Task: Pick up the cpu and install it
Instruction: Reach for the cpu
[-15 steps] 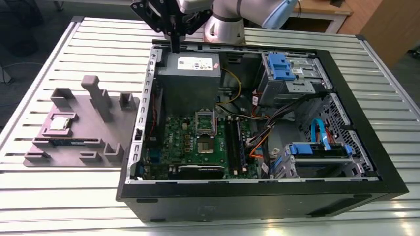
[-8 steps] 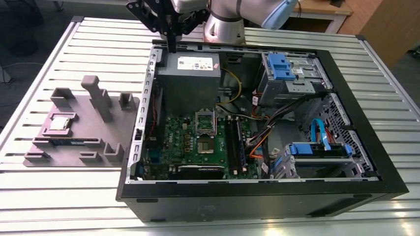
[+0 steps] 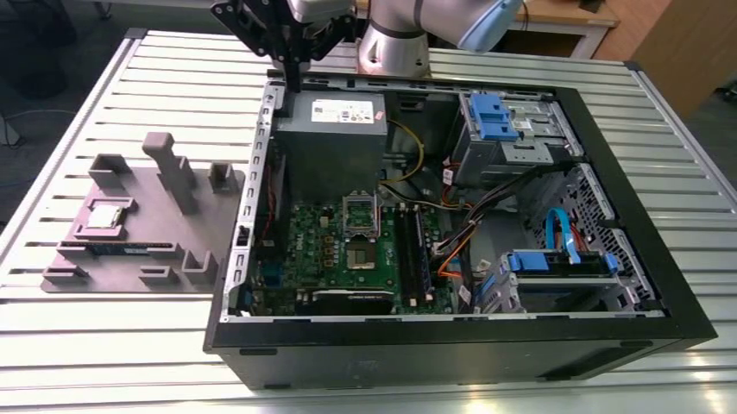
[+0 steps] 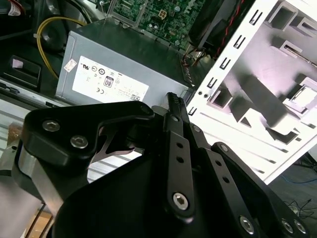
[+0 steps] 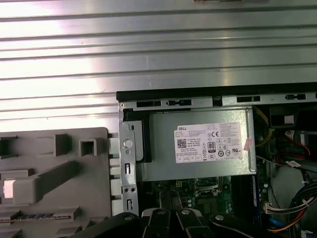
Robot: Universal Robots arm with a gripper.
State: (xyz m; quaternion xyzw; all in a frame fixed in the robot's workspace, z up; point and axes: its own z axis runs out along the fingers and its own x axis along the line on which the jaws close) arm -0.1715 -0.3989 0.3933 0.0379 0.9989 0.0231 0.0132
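Closed and empty: gripper (image 3: 290,82), fingers (image 4: 173,100) pressed together in the second wrist view, nothing between them. Hangs from the arm (image 3: 398,39) over the far rim of the case (image 3: 622,336), just above the power supply (image 3: 328,116). Looks down, in both wrist views, on that power supply (image 4: 109,74) (image 5: 198,144), a grey box with a white label.

Past the supply, flat in the open case: green motherboard (image 3: 311,250), with a dark socket (image 3: 361,256) near its middle. Toward the exterior view's right: blue drive brackets (image 3: 489,116) and loose cables (image 3: 461,216).

Outside the case, on the exterior view's left: grey fixture (image 3: 173,276) with upright posts, lying on the ribbed metal table (image 3: 116,354). Sits just beside the case wall in both wrist views (image 4: 257,84) (image 5: 59,198).

In a square recess of that fixture, flat, silver top up: the cpu (image 3: 106,216). Well apart from the gripper and from the socket, with nothing touching it.
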